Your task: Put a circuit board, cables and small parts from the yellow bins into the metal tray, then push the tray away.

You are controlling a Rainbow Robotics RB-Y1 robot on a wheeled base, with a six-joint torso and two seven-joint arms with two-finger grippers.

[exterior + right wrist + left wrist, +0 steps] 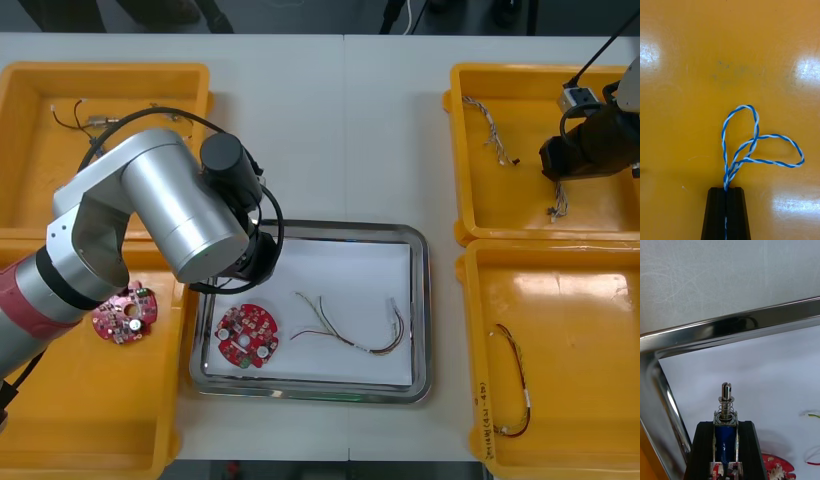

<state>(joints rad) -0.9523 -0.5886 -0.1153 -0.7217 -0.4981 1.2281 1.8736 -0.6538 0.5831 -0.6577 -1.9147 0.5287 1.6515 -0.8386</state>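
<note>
Nearest the robot, the left near bin (100, 420) holds a spare board (125, 316), and the right near bin (580, 330) holds a thin cable (515, 385). Between them on the surface (330, 130) sits the metal tray (424, 300), white inside. It already carries a red circuit board (247, 336) and a red and yellow cable (360, 335).

The left claw (725, 424) hangs over the tray's far left corner, just inside the rim. It is closed narrowly on a small metal part (726, 401), with the blue body between the fingers and the spring and slotted pin sticking out ahead. The part looks stiff, smooth and dense, so it would likely bounce or roll if released high. The flat-sided body is the place to hold it, not the spring.

Farther off, the right claw (726, 189) is in the far right bin (510, 215). Its fingers are pinched almost together on a twisted blue and white cable (752, 150), whose loops fan out over the bin floor. This cable is light and limp, so it will probably swing and could catch on the bin wall. Gripping the bunched strands, as here, keeps it together. Another twisted cable (490, 125) lies in that bin, and the far left bin (40, 180) holds more small metal parts with thin dark leads.
</note>
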